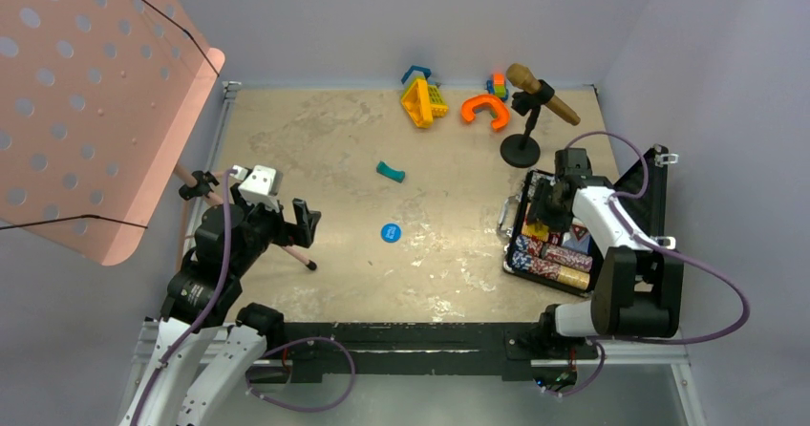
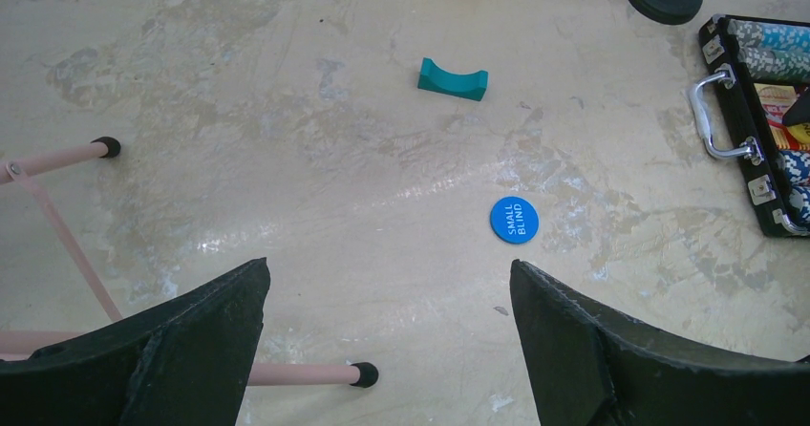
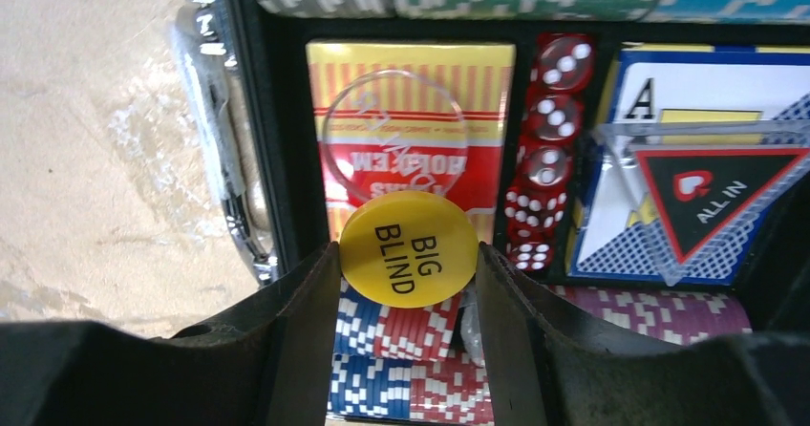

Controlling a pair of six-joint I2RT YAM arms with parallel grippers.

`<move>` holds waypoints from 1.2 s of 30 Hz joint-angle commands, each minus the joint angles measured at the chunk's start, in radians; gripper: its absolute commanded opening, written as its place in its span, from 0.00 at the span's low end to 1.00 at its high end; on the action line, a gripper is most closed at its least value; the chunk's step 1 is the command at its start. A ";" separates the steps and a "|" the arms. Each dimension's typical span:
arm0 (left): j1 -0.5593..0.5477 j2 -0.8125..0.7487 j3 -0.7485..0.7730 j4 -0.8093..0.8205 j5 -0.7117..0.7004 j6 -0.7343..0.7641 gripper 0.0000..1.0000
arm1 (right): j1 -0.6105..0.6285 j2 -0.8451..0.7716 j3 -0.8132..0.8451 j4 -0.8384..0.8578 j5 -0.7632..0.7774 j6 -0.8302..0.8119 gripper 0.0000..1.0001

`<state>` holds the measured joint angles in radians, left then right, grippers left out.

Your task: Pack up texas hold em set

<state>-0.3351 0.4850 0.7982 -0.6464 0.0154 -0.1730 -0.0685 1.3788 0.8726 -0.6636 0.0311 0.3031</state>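
The black case point(image 1: 646, 189) lies open at the right of the table, with chip rows point(image 1: 554, 266) inside. My right gripper point(image 1: 541, 208) hangs over it, shut on the yellow BIG BLIND token point(image 3: 409, 248). Under the token I see the red card deck point(image 3: 411, 130) with a clear round token on it, red dice point(image 3: 546, 149) and the triangular ALL IN token point(image 3: 712, 197). The blue SMALL BLIND token point(image 1: 390, 232) lies flat mid-table; it also shows in the left wrist view point(image 2: 514, 221). My left gripper point(image 1: 298, 223) is open and empty, left of that token.
A teal curved piece point(image 1: 390, 170) lies beyond the blue token. Orange, yellow and blue toys point(image 1: 425, 96) sit at the back. A microphone on a round black stand point(image 1: 522, 149) is behind the case. A pink music stand point(image 1: 86, 101) and its legs point(image 2: 67, 244) crowd the left arm.
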 commanded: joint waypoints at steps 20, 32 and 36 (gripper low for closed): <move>-0.001 0.004 0.006 0.026 0.003 -0.006 0.99 | 0.051 -0.038 0.017 0.029 0.036 0.017 0.71; -0.001 0.007 0.006 0.025 0.001 -0.005 0.99 | 0.245 -0.214 0.075 0.065 0.067 -0.018 0.67; -0.001 0.009 0.006 0.025 -0.005 -0.003 1.00 | 0.397 -0.181 0.140 0.070 0.070 -0.025 0.66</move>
<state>-0.3351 0.4870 0.7982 -0.6468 0.0147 -0.1730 0.2142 1.1782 0.9279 -0.6338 0.0887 0.3000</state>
